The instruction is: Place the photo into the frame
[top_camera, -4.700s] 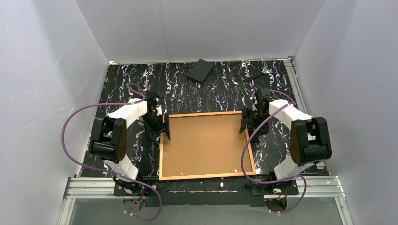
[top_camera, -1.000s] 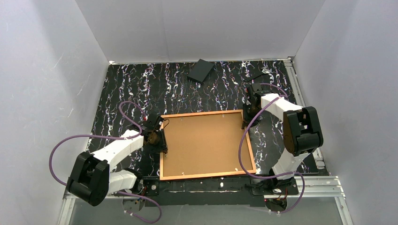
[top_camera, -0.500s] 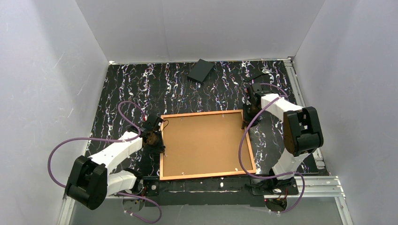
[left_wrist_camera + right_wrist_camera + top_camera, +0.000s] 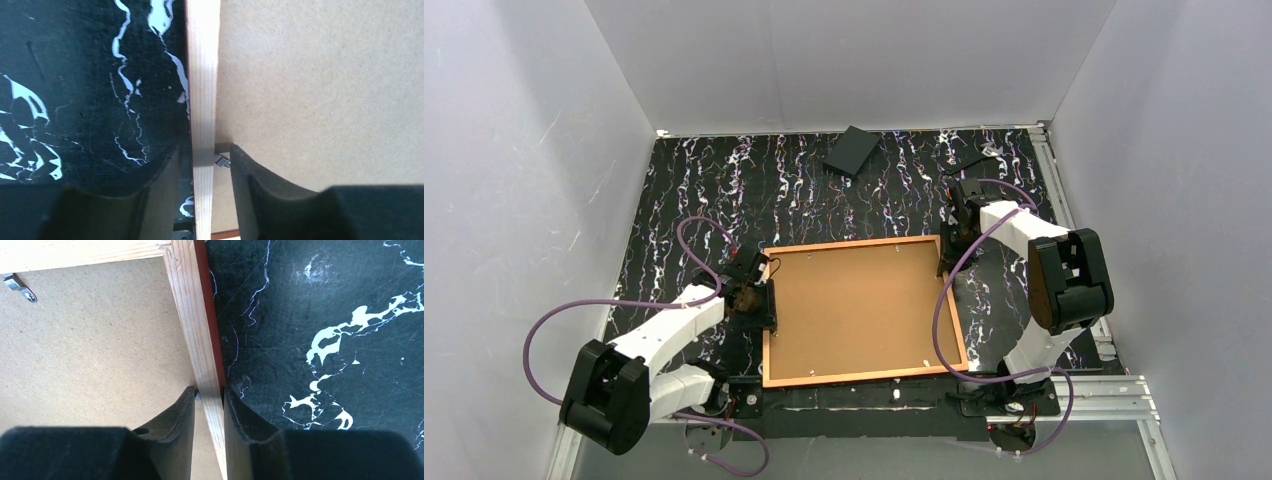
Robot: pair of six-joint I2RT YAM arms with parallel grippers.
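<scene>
Top external: board [image 4: 864, 305] fills frame [image 4: 854, 242]; right jaws pinch it, left jaws' grip unclear.

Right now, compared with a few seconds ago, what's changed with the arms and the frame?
The left gripper slid along the frame's left rail from the far corner toward its middle and now straddles it, arm dropped low. The right gripper shifted toward the far right corner, where it clamps the rail. The frame lies back up almost where it was, backing board in place; the black box is unmoved.

Pale unfinished-wood frame [image 4: 202, 75], matt rough fibreboard backing [image 4: 320, 75], scuffed black marbled tabletop [image 4: 75, 65]
</scene>
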